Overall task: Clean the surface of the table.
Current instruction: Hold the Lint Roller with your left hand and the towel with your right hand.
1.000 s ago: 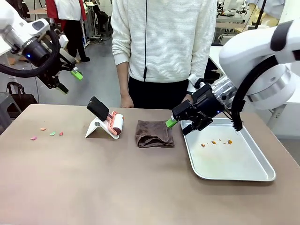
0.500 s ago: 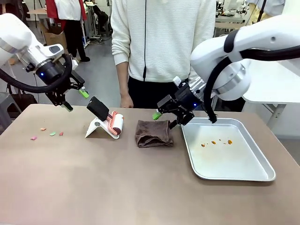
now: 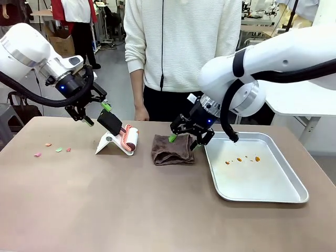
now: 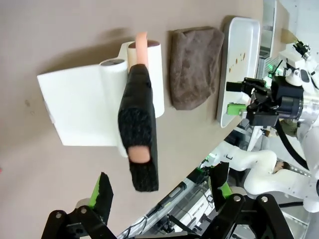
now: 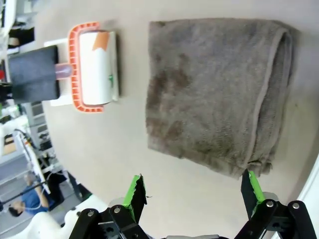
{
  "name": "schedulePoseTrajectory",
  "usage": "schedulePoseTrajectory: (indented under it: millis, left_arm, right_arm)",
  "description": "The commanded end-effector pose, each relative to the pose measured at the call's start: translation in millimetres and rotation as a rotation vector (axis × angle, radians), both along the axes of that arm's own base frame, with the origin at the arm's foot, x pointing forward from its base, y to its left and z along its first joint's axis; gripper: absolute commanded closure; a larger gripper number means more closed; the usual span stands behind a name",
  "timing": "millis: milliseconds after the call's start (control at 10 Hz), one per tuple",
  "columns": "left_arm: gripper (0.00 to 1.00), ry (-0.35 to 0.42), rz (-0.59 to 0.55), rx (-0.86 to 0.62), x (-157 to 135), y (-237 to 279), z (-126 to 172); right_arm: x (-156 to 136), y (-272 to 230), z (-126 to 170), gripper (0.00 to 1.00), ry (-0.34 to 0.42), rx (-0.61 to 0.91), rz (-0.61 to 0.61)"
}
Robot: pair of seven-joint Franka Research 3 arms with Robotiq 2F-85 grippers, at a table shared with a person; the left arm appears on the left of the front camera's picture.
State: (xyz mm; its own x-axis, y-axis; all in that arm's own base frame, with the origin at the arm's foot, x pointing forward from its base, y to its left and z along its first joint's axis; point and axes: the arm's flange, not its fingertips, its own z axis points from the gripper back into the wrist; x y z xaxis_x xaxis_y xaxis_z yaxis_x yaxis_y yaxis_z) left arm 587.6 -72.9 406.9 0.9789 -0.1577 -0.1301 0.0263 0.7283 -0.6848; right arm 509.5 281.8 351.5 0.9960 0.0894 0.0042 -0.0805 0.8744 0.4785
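Note:
The brown table (image 3: 131, 210) carries a few small coloured scraps (image 3: 58, 149) near its left end. A lint roller (image 3: 128, 137) with a black handle (image 4: 139, 134) rests on a white stand (image 4: 82, 107). My left gripper (image 3: 97, 114) hangs open just above and left of that handle; in the left wrist view its jaws (image 4: 162, 189) straddle the handle's end without touching it. A folded brown cloth (image 3: 172, 149) lies mid-table. My right gripper (image 3: 184, 140) is open right over the cloth's far edge, and its fingers (image 5: 193, 191) span only the cloth's far right corner.
A silver tray (image 3: 273, 194) with some orange crumbs (image 3: 241, 159) sits at the right, beside the cloth. A person in a white top (image 3: 184, 47) stands at the far edge, one hand hanging close to the table. The near half of the table holds nothing but the front part of the tray.
My left arm came down and to the right, toward the lint roller's handle. My right arm swung left from over the tray to above the cloth. Both grippers stayed open.

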Motion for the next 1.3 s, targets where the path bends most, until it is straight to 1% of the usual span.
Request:
schedulePoseTrajectory:
  millis: [0, 100, 200, 300, 400, 600, 800, 1000, 1200]
  left_arm:
    - [0.00, 0.005, 0.059, 0.045, 10.0, -7.4, -1.0]
    - [0.00, -0.002, 0.043, 0.022, 12.4, -11.4, -1.3]
    - [0.00, -0.011, 0.037, 0.008, 13.5, -7.7, -2.1]
    - [0.00, -0.001, 0.034, 0.008, 14.5, -6.9, -2.8]
    - [0.00, 0.007, 0.033, 0.012, 14.8, -7.9, -2.9]
    - [0.00, 0.018, 0.029, 0.017, 15.3, -11.5, -5.3]
    - [0.00, 0.006, 0.029, 0.023, 15.6, -18.7, -3.5]
    - [0.00, 0.017, 0.039, 0.039, 17.0, -23.7, -4.5]
    - [0.00, 0.022, 0.040, 0.033, 16.6, -24.0, -4.9]
  right_arm:
    - [8.2, 13.1, -2.1, 0.00, -0.033, -0.085, -0.037]
    - [8.7, 18.2, -6.9, 0.00, -0.037, -0.134, -0.028]
    - [10.5, 20.6, -10.7, 0.00, -0.067, -0.180, -0.045]
    - [13.2, 23.1, -14.6, 0.00, -0.104, -0.214, -0.068]
    - [16.7, 25.4, -19.3, 0.00, -0.100, -0.230, -0.080]
    - [27.0, 29.4, -28.2, 0.00, -0.142, -0.291, -0.154]
    - [33.2, 33.2, -34.9, 0.00, -0.125, -0.299, -0.168]
    - [33.5, 33.5, -35.4, 0.00, -0.116, -0.286, -0.182]
    - [33.1, 33.9, -35.0, 0.00, -0.113, -0.306, -0.190]
